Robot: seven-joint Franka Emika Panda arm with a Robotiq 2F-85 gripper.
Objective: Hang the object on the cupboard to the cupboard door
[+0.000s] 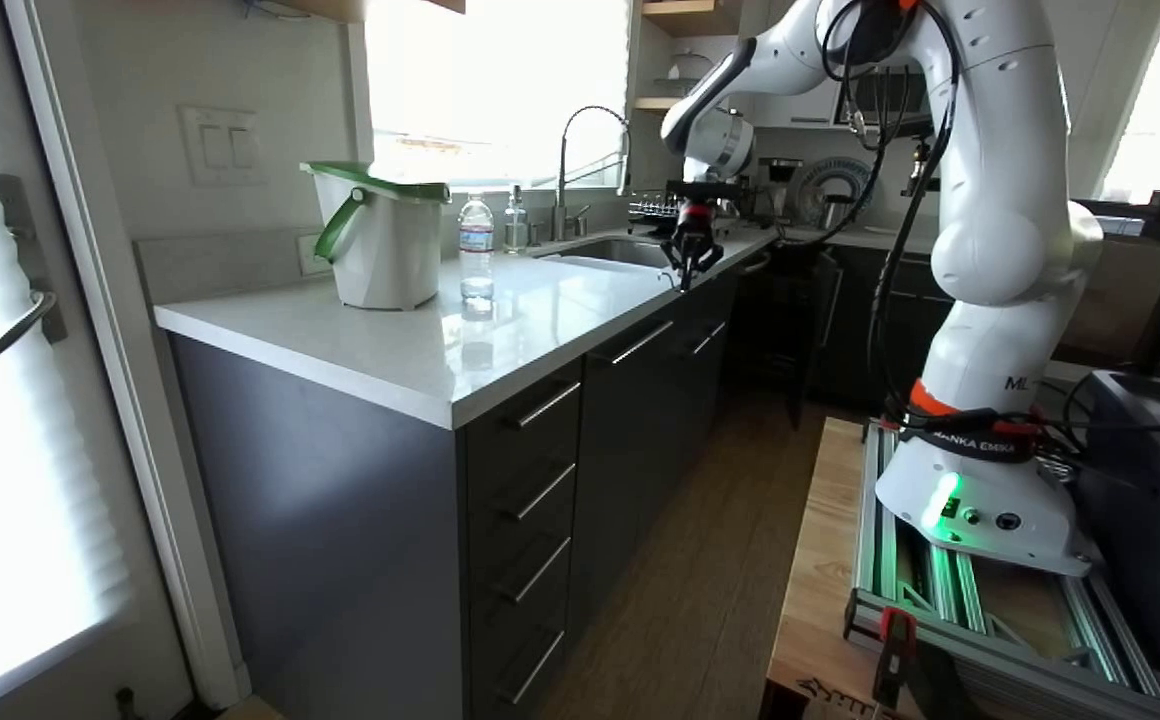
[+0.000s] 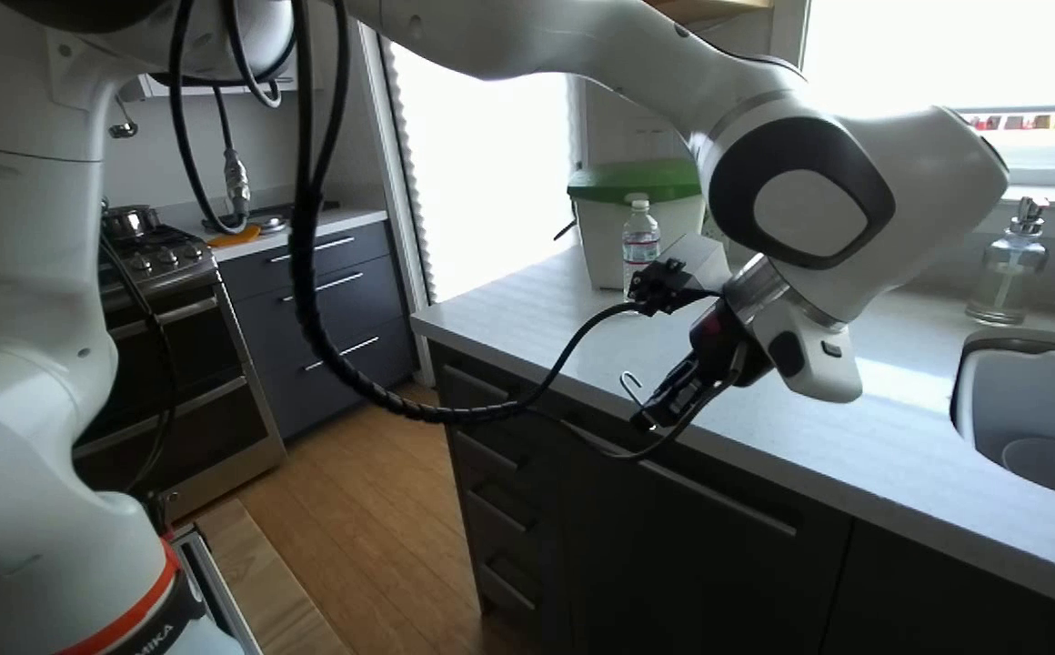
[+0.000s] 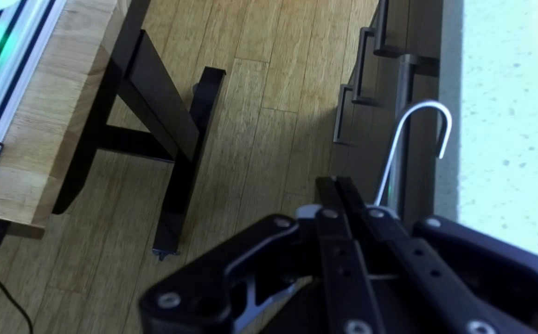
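The dark grey cupboard (image 1: 530, 460) with silver bar handles and a white worktop shows in both exterior views (image 2: 709, 573). A thin silver metal hook (image 3: 392, 148) rises beside my right finger in the wrist view. Its curved top bends toward the worktop edge; it also shows in an exterior view (image 2: 629, 380). My gripper (image 3: 335, 181) is shut on the hook, whose lower part is hidden by the fingers. The gripper (image 2: 644, 420) is tilted down at the worktop's front edge, near a long bar handle (image 2: 718, 496). I cannot tell whether the hook touches the cupboard.
On the worktop (image 1: 560, 310) stand a white bin with green lid (image 1: 385, 240), a water bottle (image 1: 476, 250) and a soap dispenser (image 1: 516, 222). A sink (image 1: 610, 250) lies beyond. The robot's wooden table (image 3: 65, 106) stands across the floor from the cupboard.
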